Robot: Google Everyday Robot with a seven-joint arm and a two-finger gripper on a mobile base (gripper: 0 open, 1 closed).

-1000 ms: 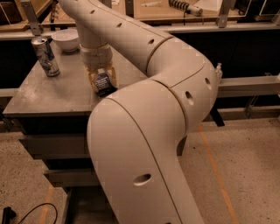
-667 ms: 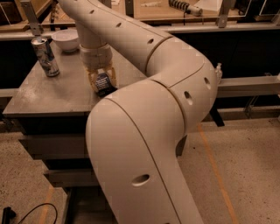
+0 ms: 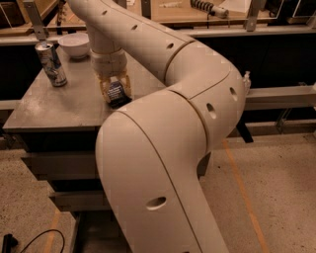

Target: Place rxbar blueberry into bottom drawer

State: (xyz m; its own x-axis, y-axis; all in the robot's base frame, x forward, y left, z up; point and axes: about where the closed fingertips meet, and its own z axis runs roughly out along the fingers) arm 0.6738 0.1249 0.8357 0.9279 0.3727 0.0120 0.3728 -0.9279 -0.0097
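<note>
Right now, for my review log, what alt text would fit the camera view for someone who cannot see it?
The robot's gripper grips the rxbar blueberry at the grey cabinet top, its big white arm filling the foreground. A drink can and white bowl stand behind, to the left.

This looks like a robot lab or workshop. The hard speckled floor (image 3: 276, 197) has an orange tape line (image 3: 243, 193) and a black cable (image 3: 39, 236) on it. Wooden work benches (image 3: 177, 12) stand behind the grey cabinet's tabletop (image 3: 54, 106). The gripper (image 3: 115, 96) pinches the rxbar blueberry (image 3: 116, 91) nearer the tabletop's front edge than its back edge.
</note>
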